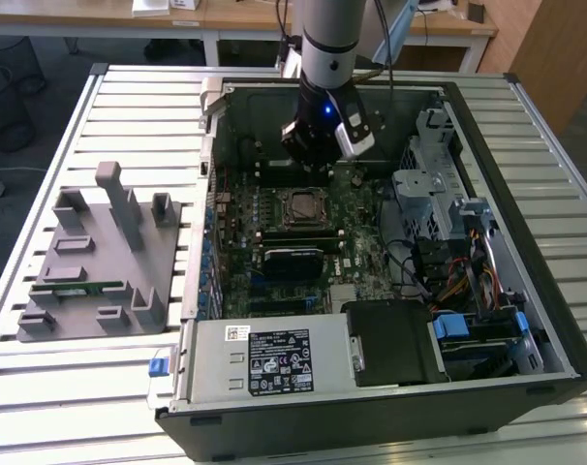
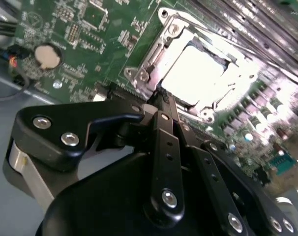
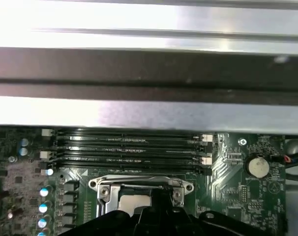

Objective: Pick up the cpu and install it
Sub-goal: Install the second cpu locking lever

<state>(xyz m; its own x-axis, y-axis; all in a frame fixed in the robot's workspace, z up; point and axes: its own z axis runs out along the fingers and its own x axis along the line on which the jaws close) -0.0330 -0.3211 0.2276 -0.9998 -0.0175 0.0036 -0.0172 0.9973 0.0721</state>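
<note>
The cpu (image 2: 193, 73) is a bright silver square lying flat inside the metal-framed socket (image 2: 144, 73) on the green motherboard. In the exterior view the cpu (image 1: 303, 206) lies in the middle of the board inside the open computer case. My gripper (image 2: 162, 96) hangs just above the socket's edge, its black fingers brought together to a point with nothing between them. In the exterior view the gripper (image 1: 311, 167) sits just behind the socket, toward the back wall of the case. In the first wrist view the cpu (image 3: 134, 201) is partly hidden by the dark gripper body.
Black memory slots (image 3: 129, 147) run beside the socket, next to the case wall (image 3: 149, 73). A coin battery (image 2: 46, 56) sits on the board. A drive cage (image 1: 439, 184) and cables fill the exterior view's right. A grey fixture (image 1: 100, 262) holds a green memory stick (image 1: 80, 288).
</note>
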